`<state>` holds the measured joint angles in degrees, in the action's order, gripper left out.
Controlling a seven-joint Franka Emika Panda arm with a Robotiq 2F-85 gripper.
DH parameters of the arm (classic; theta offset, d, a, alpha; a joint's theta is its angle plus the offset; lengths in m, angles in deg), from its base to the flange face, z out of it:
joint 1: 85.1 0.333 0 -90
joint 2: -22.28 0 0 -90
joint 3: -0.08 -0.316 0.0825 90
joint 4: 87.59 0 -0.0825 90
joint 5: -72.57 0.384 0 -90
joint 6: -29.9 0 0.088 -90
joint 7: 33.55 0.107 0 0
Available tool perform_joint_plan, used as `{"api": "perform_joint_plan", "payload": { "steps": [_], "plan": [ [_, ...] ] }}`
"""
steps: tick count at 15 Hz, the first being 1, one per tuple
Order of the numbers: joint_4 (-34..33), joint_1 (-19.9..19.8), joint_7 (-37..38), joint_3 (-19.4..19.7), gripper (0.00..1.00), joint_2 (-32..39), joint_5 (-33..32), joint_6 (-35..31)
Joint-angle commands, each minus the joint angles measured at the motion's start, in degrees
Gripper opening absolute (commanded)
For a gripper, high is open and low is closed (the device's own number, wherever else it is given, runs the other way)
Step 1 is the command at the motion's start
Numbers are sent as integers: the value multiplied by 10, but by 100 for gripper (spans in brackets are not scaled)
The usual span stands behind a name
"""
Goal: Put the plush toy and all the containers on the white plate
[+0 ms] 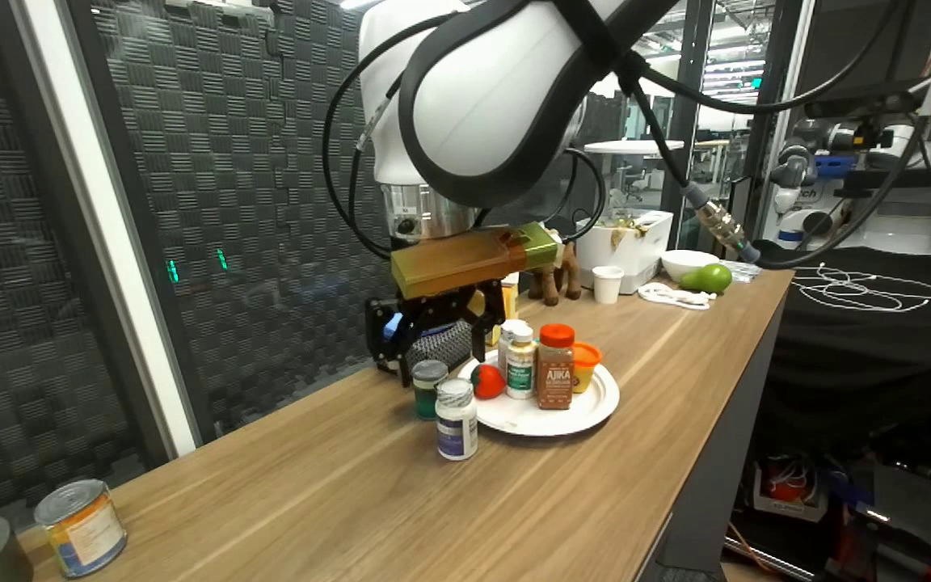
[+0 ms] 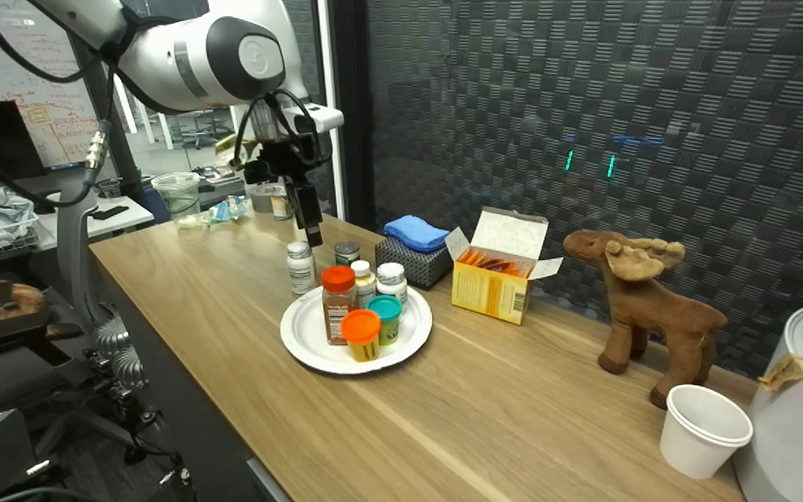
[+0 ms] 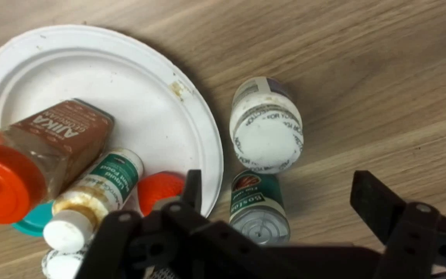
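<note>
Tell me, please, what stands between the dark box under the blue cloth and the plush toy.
An open yellow box stands between the dark box and the plush toy, as an exterior view shows.

Robotics lab, robot arm (image 1: 498,97), second arm (image 1: 794,166) behind, scribbled whiteboard (image 2: 39,49), monitor (image 2: 4,136)

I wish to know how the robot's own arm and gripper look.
The rounded white arm has dark bands, looping black cables and a silver metal collar. The jointed black gripper has two angular fingers; above them sits an orange-and-green block.
</note>
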<state>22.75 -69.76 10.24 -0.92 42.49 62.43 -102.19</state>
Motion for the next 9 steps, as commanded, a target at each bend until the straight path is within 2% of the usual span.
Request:
{"api": "perform_joint_plan", "payload": {
  "steps": [1, 4, 5, 6, 8, 9],
  "plan": [
    [-9, -12, -11, -14, 100, -1, 44, 28],
    [-11, -15, -12, -17, 100, 1, 67, 39],
    [-11, -15, -11, -17, 94, 1, 71, 41],
    [-11, -13, -7, -16, 74, 1, 71, 41],
    [-10, -12, 1, -12, 61, 1, 65, 36],
    [-10, -12, 2, -11, 51, 2, 64, 35]
  ]
}}
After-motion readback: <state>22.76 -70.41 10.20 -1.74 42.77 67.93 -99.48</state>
